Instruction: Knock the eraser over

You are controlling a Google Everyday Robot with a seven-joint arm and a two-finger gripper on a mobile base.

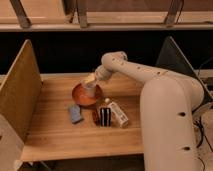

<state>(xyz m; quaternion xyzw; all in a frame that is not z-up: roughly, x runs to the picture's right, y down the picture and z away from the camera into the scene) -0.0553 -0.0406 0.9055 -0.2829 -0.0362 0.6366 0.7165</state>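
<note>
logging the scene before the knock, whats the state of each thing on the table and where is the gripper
eraser: standing upright, not yet knocked over
white carton: lying down at an angle, close beside the eraser
blue pad: lying flat, apart from the eraser
orange bowl: right way up on the table
gripper: over the orange bowl, behind the eraser and not touching it

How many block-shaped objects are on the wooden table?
3: blue pad at left, striped eraser beside the white carton. End effector at the orange bowl. The arm may hide others.
</note>
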